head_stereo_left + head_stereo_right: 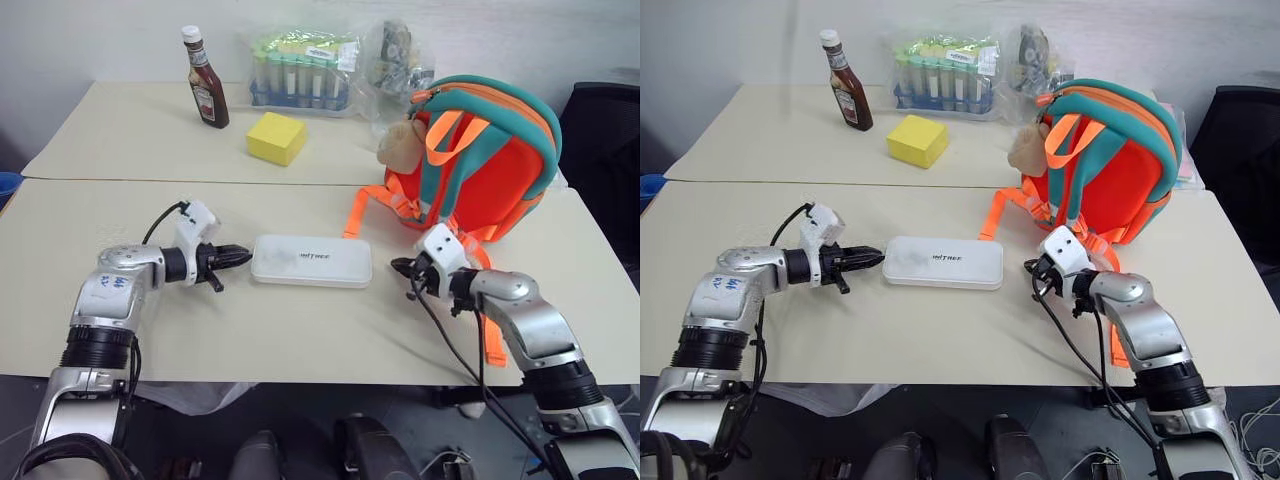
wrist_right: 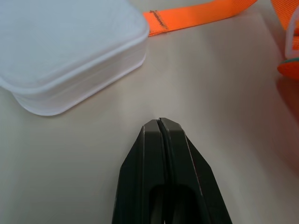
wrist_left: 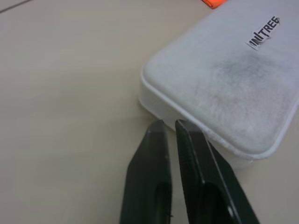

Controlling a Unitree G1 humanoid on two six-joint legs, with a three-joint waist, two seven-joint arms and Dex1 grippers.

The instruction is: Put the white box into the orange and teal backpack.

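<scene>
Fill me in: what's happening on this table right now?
The robot has a gripper at each short end of the white box, which lies flat on the table. The left gripper sits close to the box's end with a narrow gap between its fingers; the right gripper is shut and short of the other end. Neither holds anything. The backpack stands upright behind the box, so the box is not yet packed.
</scene>
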